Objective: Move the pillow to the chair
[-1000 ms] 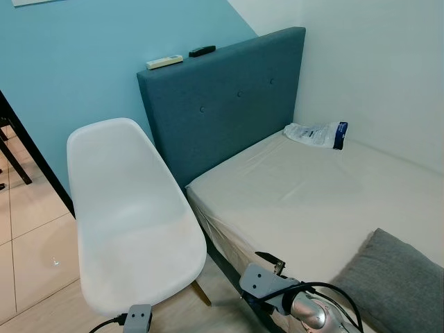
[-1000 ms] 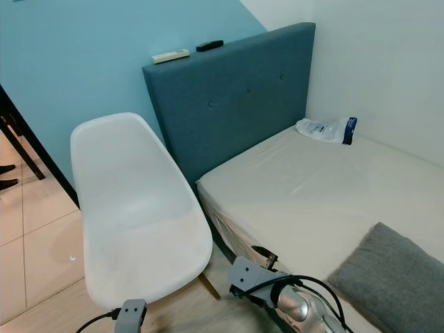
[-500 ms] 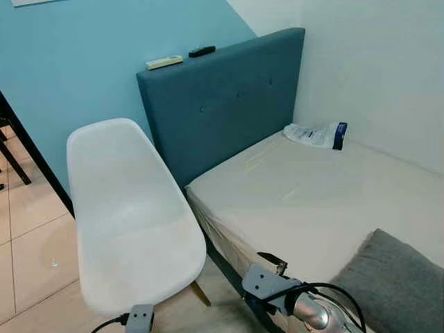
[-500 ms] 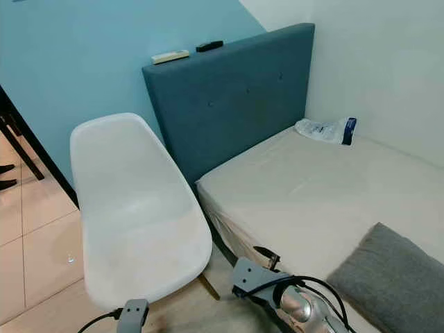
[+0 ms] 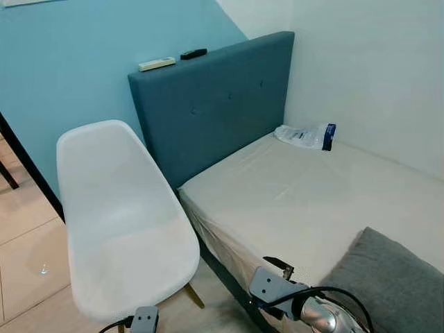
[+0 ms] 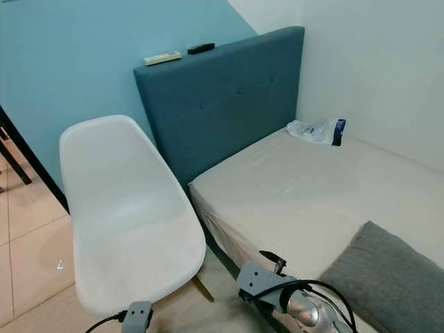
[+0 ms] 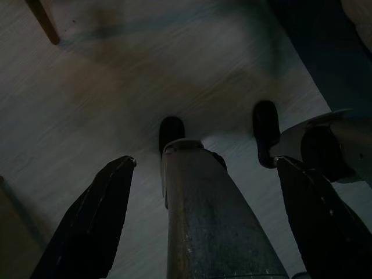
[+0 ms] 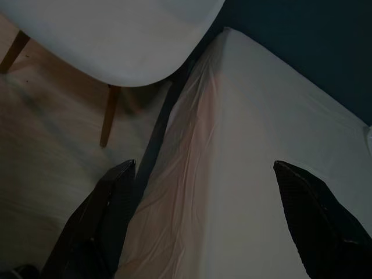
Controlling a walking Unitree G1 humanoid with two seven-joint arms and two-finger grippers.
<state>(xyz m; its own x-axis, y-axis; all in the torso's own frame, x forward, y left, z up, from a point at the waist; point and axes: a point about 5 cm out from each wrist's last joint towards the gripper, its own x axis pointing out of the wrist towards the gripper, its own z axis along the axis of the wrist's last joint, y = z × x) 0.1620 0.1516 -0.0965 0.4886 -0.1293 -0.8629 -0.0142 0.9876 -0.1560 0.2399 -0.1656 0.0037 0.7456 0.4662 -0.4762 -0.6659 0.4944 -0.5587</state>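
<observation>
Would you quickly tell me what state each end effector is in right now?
Left end effector: open, holding nothing, over the floor.
Right end effector: open, holding nothing, above the bed edge.

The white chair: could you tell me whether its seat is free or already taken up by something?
Free. The white chair shows a bare seat, and the grey pillow lies on the bed beside it.

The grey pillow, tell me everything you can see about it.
The pillow is grey, with a woven, felt-like fabric look, soft and rectangular with a rounded corner. It lies flat on the bed, at the end away from the headboard, and part of it runs out of view. Nothing grips it: the right gripper is open over the bed's edge, short of the pillow. The white chair beside the bed has nothing on it.
</observation>
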